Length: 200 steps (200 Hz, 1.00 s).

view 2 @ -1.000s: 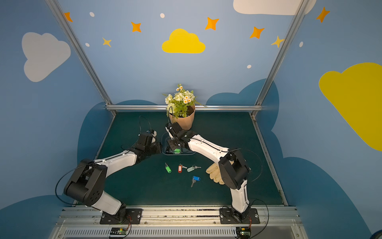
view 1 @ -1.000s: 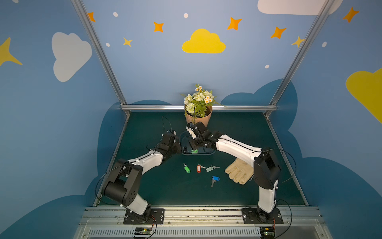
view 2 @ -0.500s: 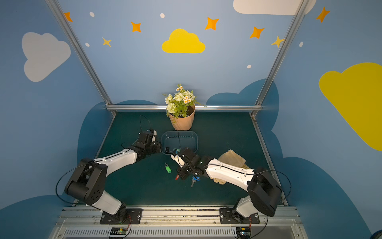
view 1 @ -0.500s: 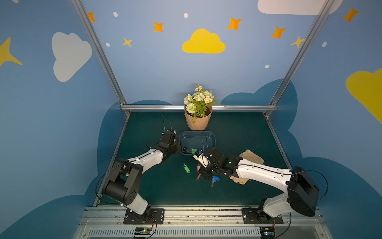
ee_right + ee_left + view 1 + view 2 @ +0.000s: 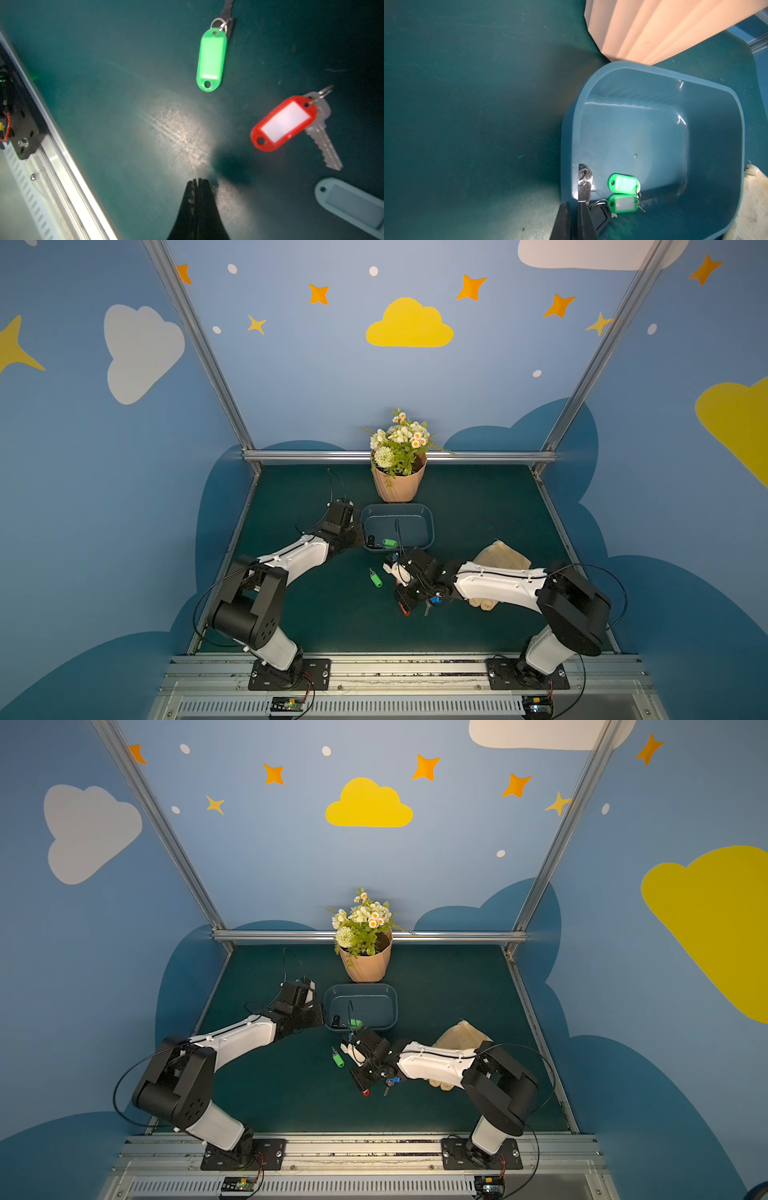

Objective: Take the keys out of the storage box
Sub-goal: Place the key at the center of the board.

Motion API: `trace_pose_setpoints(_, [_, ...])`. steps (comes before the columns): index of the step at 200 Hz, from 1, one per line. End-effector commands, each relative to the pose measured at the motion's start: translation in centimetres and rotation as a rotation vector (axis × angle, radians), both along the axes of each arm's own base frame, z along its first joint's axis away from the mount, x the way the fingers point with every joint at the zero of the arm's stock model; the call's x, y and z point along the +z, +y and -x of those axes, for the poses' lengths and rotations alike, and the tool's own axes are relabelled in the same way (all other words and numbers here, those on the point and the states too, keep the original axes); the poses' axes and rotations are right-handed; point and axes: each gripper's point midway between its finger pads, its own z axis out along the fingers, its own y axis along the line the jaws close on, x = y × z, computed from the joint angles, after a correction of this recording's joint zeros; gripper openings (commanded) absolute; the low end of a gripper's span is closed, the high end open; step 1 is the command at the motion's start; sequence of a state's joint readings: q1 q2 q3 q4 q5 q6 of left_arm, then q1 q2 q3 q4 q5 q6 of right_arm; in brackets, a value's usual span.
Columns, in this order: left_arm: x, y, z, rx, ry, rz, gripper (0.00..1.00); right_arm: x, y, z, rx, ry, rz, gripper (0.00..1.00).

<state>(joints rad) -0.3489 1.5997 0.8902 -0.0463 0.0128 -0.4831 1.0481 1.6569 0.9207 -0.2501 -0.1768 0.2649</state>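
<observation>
Blue-grey box: left claw clamped on its wall, steadying. Right claw: pressed together, holding a red-tagged key, over mat before box. Keys: green tag, black tag inside; red tag, others out front. Emptying underway; next, probably: open, reach in.

Left gripper was clamped on the storage box wall. Inside, beside that wall, lay a silver key, a green tag and a black tag.
</observation>
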Motion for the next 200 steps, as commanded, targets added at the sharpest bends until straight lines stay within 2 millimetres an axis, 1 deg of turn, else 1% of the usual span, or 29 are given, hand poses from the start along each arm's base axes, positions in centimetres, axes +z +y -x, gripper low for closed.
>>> trace_pose_setpoints(1, [-0.4, 0.0, 0.1, -0.01, 0.029, -0.004, 0.03, -1.8, -0.9, 1.2, 0.025, 0.03, 0.067, 0.0])
trace_pose_setpoints(11, [-0.3, -0.1, 0.1, -0.012, 0.028, -0.005, 0.03, -1.9, -1.0, 1.4, 0.029, 0.03, 0.08, 0.0])
trace_pose_setpoints(58, [-0.4, -0.2, 0.1, -0.013, 0.031, 0.002, 0.03, -2.3, -1.7, 0.7, -0.001, -0.007, 0.115, 0.0])
trace_pose_setpoints(71, [-0.3, -0.2, 0.1, -0.015, 0.031, 0.002, 0.03, -2.4, -1.9, 0.3, -0.012, -0.02, 0.137, 0.05])
trace_pose_setpoints(76, [-0.4, -0.2, 0.2, -0.018, 0.032, 0.001, 0.03, -2.3, -1.9, 0.2, -0.015, -0.025, 0.144, 0.09])
trace_pose_setpoints(84, [-0.3, -0.2, 0.1, -0.017, 0.029, 0.002, 0.03, -2.1, -2.0, 0.0, -0.019, -0.031, 0.158, 0.18])
trace_pose_setpoints(100, [-0.2, -0.2, 0.2, -0.018, 0.031, 0.002, 0.03, -1.2, -2.3, -0.6, -0.031, -0.054, 0.177, 0.27])
trace_pose_setpoints(117, [-0.1, -0.2, 0.2, -0.021, 0.027, 0.004, 0.03, 0.7, -2.6, -1.2, -0.044, -0.091, 0.162, 0.43])
trace_pose_setpoints(123, [-0.1, -0.2, 0.2, -0.021, 0.027, 0.003, 0.03, 1.5, -2.9, -1.4, -0.052, -0.098, 0.15, 0.5])
trace_pose_setpoints(137, [0.0, -0.2, 0.3, -0.022, 0.024, 0.002, 0.03, 3.8, -3.2, -2.1, -0.069, -0.12, 0.103, 0.59])
trace_pose_setpoints(145, [0.0, -0.2, 0.2, -0.023, 0.022, 0.003, 0.03, 5.0, -3.8, -2.8, -0.102, -0.142, 0.087, 0.62])
trace_pose_setpoints(162, [0.3, -0.3, 0.3, -0.028, 0.011, 0.008, 0.03, 7.6, -5.9, -5.4, -0.215, -0.186, 0.054, 0.68])
trace_pose_setpoints(172, [0.5, -0.3, 0.4, -0.031, -0.002, 0.013, 0.03, 8.8, -7.5, -7.4, -0.315, -0.199, 0.032, 0.8])
trace_pose_setpoints(175, [0.5, -0.4, 0.4, -0.033, -0.006, 0.016, 0.03, 9.0, -8.1, -8.1, -0.356, -0.199, 0.028, 0.81])
trace_pose_setpoints(192, [0.9, -0.5, 0.6, -0.041, -0.034, 0.031, 0.03, 9.6, -10.9, -11.7, -0.556, -0.189, -0.006, 0.82])
trace_pose_setpoints(194, [0.9, -0.5, 0.6, -0.042, -0.038, 0.033, 0.03, 9.6, -11.2, -12.1, -0.582, -0.189, -0.009, 0.81])
trace_pose_setpoints(200, [1.0, -0.6, 0.6, -0.045, -0.048, 0.038, 0.03, 9.5, -12.0, -13.3, -0.653, -0.178, -0.02, 0.74])
